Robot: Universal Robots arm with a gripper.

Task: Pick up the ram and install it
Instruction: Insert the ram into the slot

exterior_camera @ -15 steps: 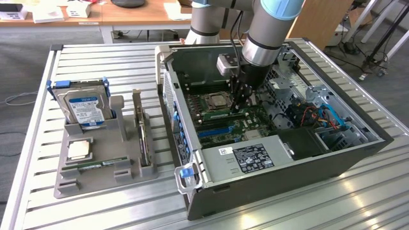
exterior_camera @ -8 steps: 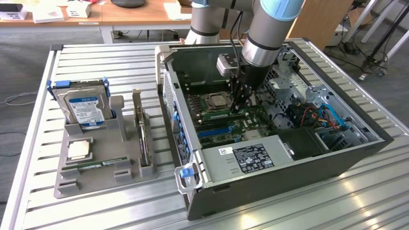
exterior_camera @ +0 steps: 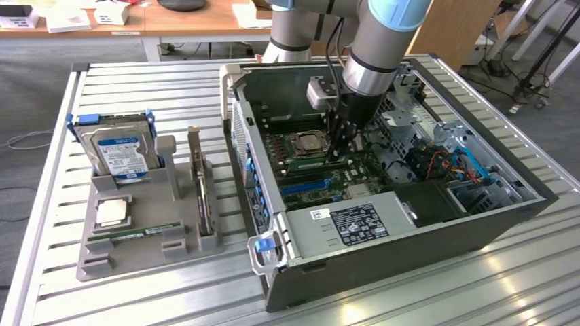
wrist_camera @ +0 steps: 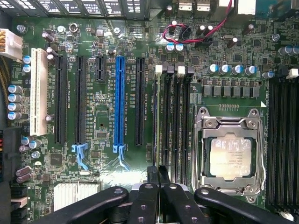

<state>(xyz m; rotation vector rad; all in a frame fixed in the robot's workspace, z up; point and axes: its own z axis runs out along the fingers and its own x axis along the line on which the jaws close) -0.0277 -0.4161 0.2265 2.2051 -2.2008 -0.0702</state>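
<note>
Lit brightly and diffusely from above. Exterior view: glares white off slatted table [exterior_camera: 507, 282] toward 5 o'clock; falls dim inside computer case [exterior_camera: 281, 88] toward 12 o'clock. Wrist view: gleams off motherboard [wrist_camera: 105, 175] and processor lid [wrist_camera: 230, 156].

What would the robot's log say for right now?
arm: inside case | gripper: shut, low over slots beside processor | ram held: cannot tell

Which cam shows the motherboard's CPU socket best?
Wrist view: the CPU socket is seen straight on, unobstructed, silver chip and latch frame plain. Exterior view shows the same socket obliquely, down inside the computer case.
</note>
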